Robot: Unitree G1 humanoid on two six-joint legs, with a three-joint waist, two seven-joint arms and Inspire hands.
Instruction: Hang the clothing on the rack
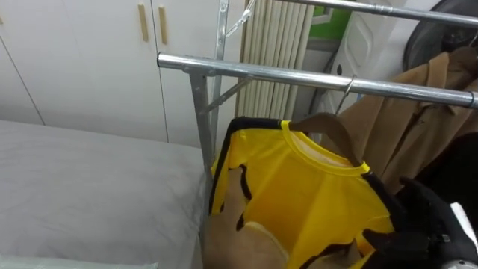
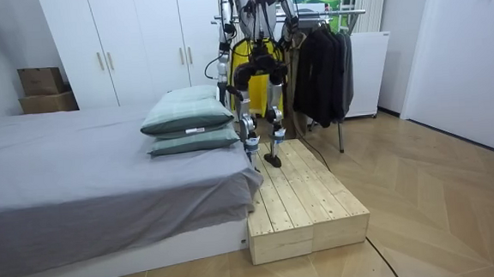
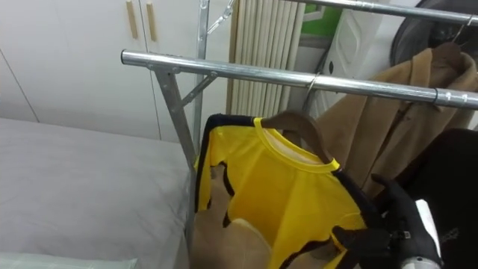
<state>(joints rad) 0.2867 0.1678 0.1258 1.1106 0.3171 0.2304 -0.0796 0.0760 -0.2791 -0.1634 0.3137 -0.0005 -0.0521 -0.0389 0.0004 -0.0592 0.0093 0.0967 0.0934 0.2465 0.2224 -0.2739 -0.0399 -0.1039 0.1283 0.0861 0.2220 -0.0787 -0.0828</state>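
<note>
So we've got the robot up on the wooden platform, between the bed and the clothes rack, facing the rack's lower rail. The yellow shirt is on a wooden hanger, just under that rail. The hook looks like it's already over the bar, though the hanger sits tilted, lower on the right. The right hand is down at the shirt's right shoulder, touching or very near it. The fingers aren't clamped on the cloth, they're open.

Our guess is this is the tail end of hanging. Next up is backing the open hand out without dragging the shirt sideways.

In the way: a brown coat hangs just beside it on the right, and the rack's upright post is close on the left.
</note>
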